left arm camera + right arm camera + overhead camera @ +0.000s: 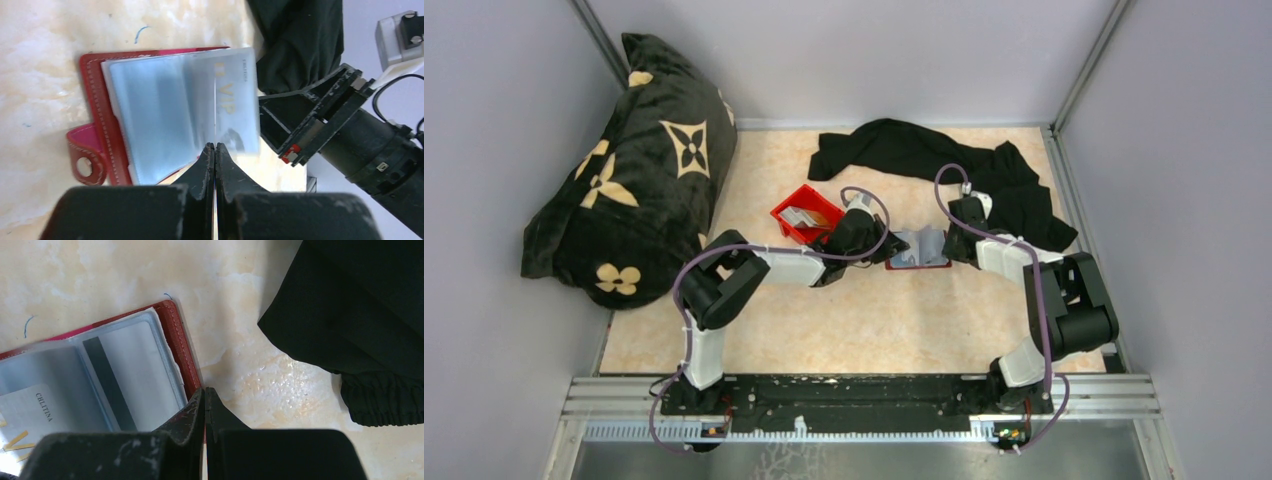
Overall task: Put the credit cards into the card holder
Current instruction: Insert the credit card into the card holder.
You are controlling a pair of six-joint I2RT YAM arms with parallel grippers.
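Note:
The dark red card holder [921, 262] lies open on the table, its pale sleeves facing up. My left gripper [889, 248] is at its left side and is shut on a silver credit card [237, 95] with gold VIP lettering. The card reaches over the holder's sleeves [150, 115]. My right gripper [951, 247] is shut on the holder's right red edge [177, 340]. The held card's corner shows in the right wrist view [30, 412]. Another card with a dark stripe [125, 375] sits in the right sleeve. More cards [804, 216] lie in a red bin.
The bright red bin [789, 222] stands just left of the holder, behind my left arm. A black garment [924, 150] lies behind and right of the holder, close to my right gripper. A large black patterned cushion [634, 170] fills the far left.

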